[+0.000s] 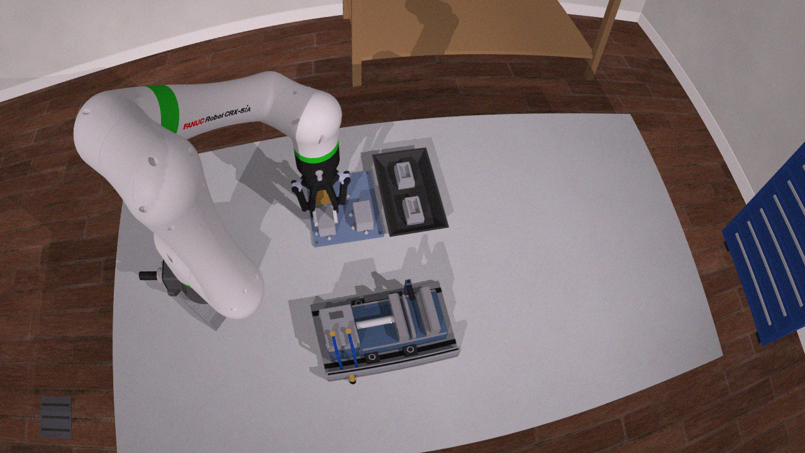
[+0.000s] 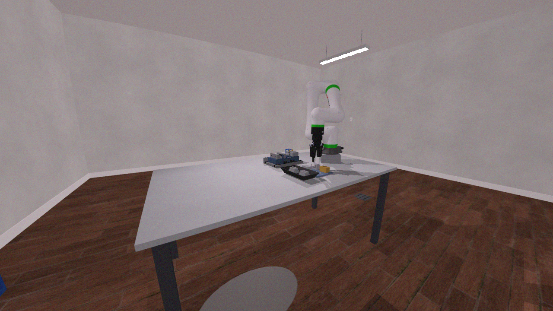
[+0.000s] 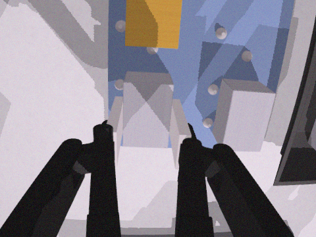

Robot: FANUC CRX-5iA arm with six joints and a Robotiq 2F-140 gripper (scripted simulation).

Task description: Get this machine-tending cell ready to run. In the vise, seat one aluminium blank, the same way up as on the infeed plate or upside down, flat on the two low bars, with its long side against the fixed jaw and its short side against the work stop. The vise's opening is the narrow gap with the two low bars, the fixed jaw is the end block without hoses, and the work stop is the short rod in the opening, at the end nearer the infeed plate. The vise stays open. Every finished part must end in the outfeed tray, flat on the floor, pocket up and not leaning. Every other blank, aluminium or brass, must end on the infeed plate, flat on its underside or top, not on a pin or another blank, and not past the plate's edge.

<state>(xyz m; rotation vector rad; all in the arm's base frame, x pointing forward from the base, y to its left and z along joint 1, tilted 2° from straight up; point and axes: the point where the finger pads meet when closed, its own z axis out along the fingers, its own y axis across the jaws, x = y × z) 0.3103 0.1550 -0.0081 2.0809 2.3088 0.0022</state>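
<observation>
The claw (image 3: 147, 136) is clamped on the long sides of an aluminium blank (image 3: 147, 116) on the blue infeed plate (image 1: 371, 185). A brass blank (image 3: 155, 6) and a second aluminium blank (image 1: 363, 215) lie on the same plate. Two finished parts (image 1: 405, 174) sit in the outfeed tray (image 1: 433, 185). The vise (image 1: 388, 326) stands nearby on the table (image 1: 563, 253), its opening bare.

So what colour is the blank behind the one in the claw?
Yellow-gold, brass-coloured blank; clearest in the wrist view.

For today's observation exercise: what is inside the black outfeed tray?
Two grey finished parts lie inside the outfeed tray, one behind the other, pockets up. The tray floor under them is covered, and the wrist view shows only the tray's edge.
</observation>
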